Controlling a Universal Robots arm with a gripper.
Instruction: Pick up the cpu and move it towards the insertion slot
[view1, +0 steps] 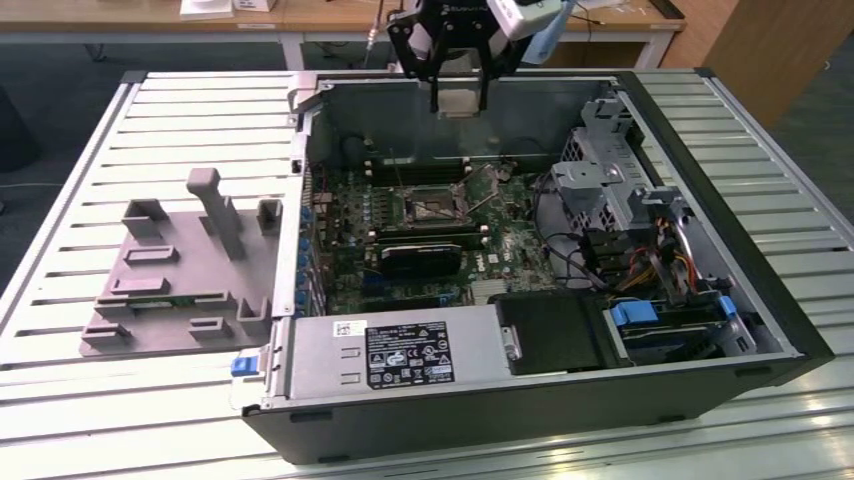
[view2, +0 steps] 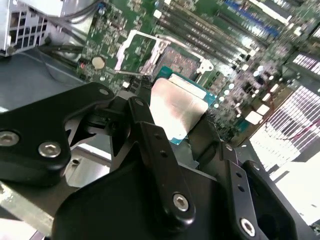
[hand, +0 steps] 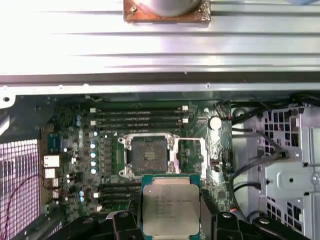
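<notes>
The cpu (view1: 458, 100), a flat square chip with a silvery top and a green rim, hangs in the air over the far part of the open computer case. My gripper (view1: 458, 92) is shut on the cpu, one black finger on each of two opposite edges. The first wrist view shows the cpu (hand: 170, 207) between the fingers (hand: 131, 210), just short of the insertion slot (hand: 148, 152). That slot is a dark square socket, and its metal frame (hand: 190, 155) is swung open beside it. In the exterior view the insertion slot (view1: 430, 205) lies on the motherboard below the chip. The second wrist view has the cpu (view2: 175, 110) in front of the slot (view2: 177, 60).
Inside the case (view1: 747, 330) are a labelled power supply (view1: 400, 355), a drive cage (view1: 621, 185), loose cables (view1: 641, 270) and a black block (view1: 420, 258) near the socket. A grey fixture plate (view1: 174, 270) lies on the slatted table at the exterior view's left. A copper-based cooler (hand: 166, 12) sits beyond the case.
</notes>
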